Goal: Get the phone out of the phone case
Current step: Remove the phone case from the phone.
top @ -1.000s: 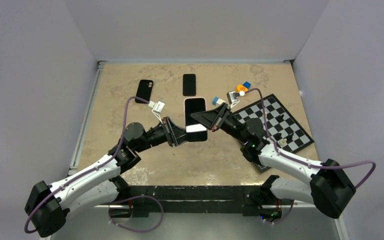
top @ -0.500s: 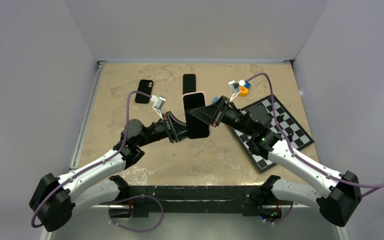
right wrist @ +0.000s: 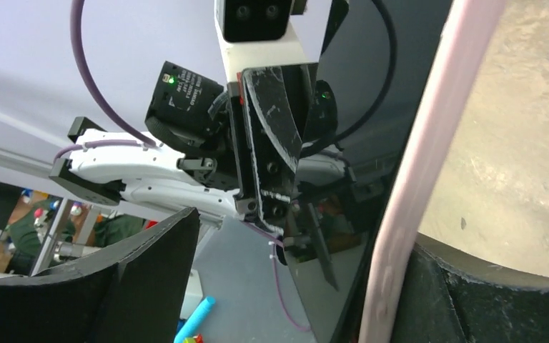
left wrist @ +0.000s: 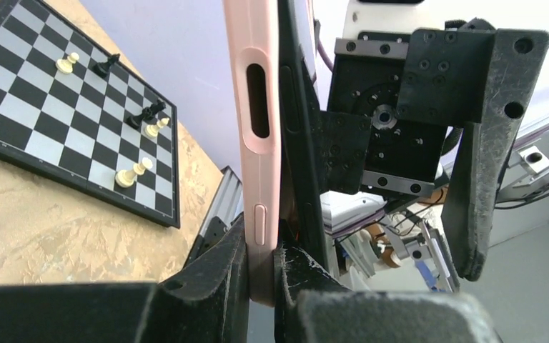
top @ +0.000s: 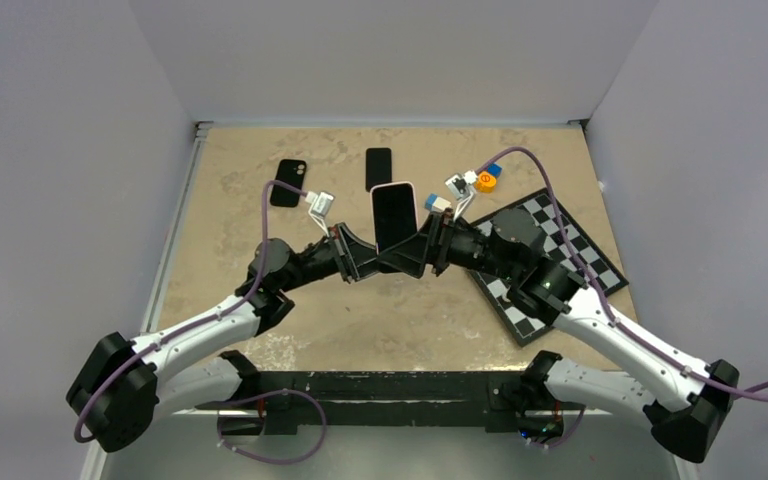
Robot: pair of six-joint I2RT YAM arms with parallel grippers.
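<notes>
The phone (top: 394, 215) sits in its pink phone case (top: 407, 189) and is held upright above the table between both arms. My left gripper (top: 372, 262) is shut on the case's lower edge. In the left wrist view the pink case (left wrist: 259, 107) is pinched between my fingers (left wrist: 214, 286), and the black phone (left wrist: 299, 143) stands slightly off it on the right. My right gripper (top: 420, 256) is open. In the right wrist view its jaws stand wide apart, with the case edge (right wrist: 429, 157) and dark screen (right wrist: 372, 107) against the right finger (right wrist: 472, 300).
A bare black phone (top: 379, 168) and a black case (top: 287, 182) lie at the back of the table. A chessboard (top: 560, 262) with pieces lies under my right arm. Small coloured objects (top: 475, 180) sit near its far corner.
My right gripper has opened and shifted beside the phone. The cased phone has swung more upright and moved farther back. My left gripper has tightened on the case.
</notes>
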